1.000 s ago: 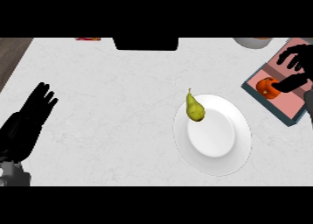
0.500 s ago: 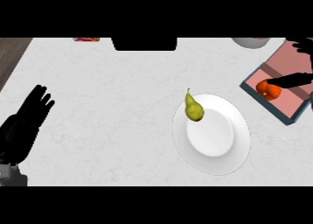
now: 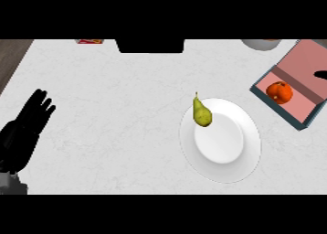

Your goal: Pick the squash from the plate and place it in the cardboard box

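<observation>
Squash, round and orange (image 3: 279,91), sits inside the open cardboard box with pink walls (image 3: 308,61), near the right side of the counter. It lies on the box floor, in the part closest to the plate, so the task's thing looks to be where it should be. I would say the job is nearly done or done.

The round white plate (image 3: 224,157) lies in the middle of the pale grey counter top (image 3: 119,82). It has no squash on it. A small yellow-green pear with a thin stem (image 3: 202,113) lies on the plate's upper left rim, stem pointing away from the robot. It is not part of the job, so it makes sense that it is left alone.

Only a dark bit of the robot's black right hand (image 3: 326,76) shows, at the right edge over the box. It is apart from the squash and holds nothing that I can see, but I cannot tell how it is shaped.

The black left hand (image 3: 30,119) rests at the left side, spread flat with straight fingers, holding nothing. It seems to be waiting there, well apart from the plate.
</observation>
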